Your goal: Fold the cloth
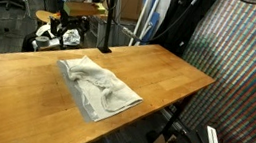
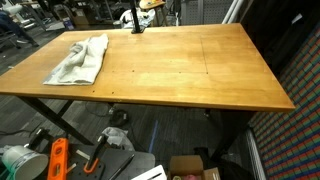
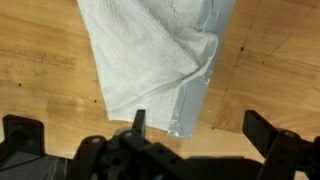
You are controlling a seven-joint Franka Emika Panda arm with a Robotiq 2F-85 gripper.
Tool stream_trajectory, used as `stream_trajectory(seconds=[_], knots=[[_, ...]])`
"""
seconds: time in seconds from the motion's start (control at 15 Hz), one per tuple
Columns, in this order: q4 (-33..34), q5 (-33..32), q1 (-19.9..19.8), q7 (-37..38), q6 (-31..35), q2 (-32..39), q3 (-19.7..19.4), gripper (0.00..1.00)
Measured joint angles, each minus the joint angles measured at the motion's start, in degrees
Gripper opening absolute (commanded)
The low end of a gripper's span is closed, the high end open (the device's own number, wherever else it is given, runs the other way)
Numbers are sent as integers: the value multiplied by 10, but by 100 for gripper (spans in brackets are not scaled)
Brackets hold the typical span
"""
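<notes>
A light grey-white cloth [image 1: 96, 85] lies crumpled and partly folded on the wooden table [image 1: 173, 73], towards its left part. It also shows in an exterior view [image 2: 80, 58] near the table's far left corner. In the wrist view the cloth [image 3: 150, 50] fills the upper middle, with a shiny silver-grey strip along its right edge. My gripper [image 3: 200, 128] hovers above the cloth's lower edge. Its two dark fingers are spread wide apart, open and empty. The gripper itself does not show clearly in the exterior views.
A dark post [image 2: 137, 20] stands at the table's far edge. A patterned panel [image 1: 245, 68] stands beside the table. In front of the table lie an orange tool [image 2: 58, 160] and a cardboard box [image 2: 190, 168]. Office chairs stand behind.
</notes>
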Motion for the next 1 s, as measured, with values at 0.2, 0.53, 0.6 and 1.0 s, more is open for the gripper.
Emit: stream_trajectory(seconds=[0.2, 0.53, 0.6, 1.0], knots=[[8, -64, 26, 79, 15, 25, -33, 100], [60, -127, 65, 178, -29, 101, -79, 100], [73, -128, 68, 189, -39, 116, -83, 100], [158, -109, 64, 237, -78, 192, -90, 100]])
